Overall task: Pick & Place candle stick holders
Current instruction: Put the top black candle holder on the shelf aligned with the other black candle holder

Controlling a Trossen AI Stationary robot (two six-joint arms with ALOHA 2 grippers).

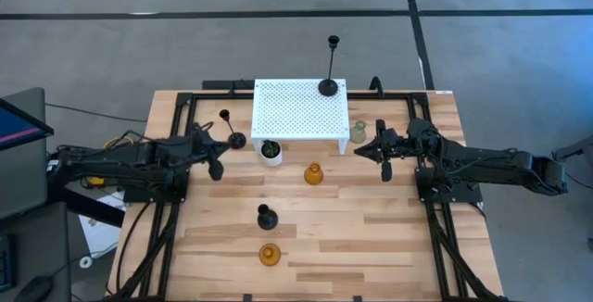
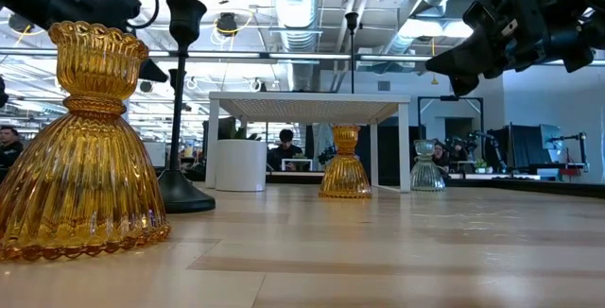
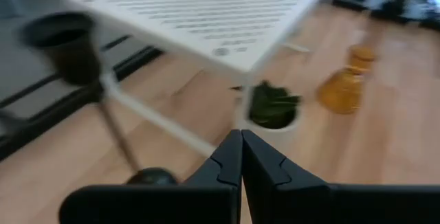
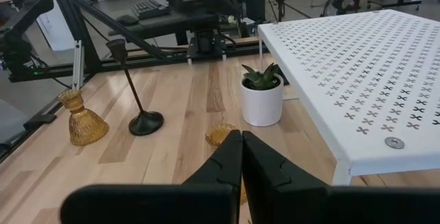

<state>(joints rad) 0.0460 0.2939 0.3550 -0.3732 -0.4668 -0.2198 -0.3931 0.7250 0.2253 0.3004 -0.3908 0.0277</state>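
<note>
Six holders upright on wood-plank table (image 1: 371, 237). Tall black candlestick (image 1: 329, 66) on perforated white metal riser (image 1: 296, 112); ribbed amber glass holder (image 1: 314, 173) in front, clear glass holder (image 1: 358, 132) beside riser. Left gripper (image 1: 216, 158) and right gripper (image 1: 384, 157) both closed, empty.

white stand (image 1: 298, 109) (mid-table) blocks, front boards (image 1: 371, 246) open

ribbed amber glass holder (image 2: 80, 147), wooden table (image 2: 397, 251)
</note>
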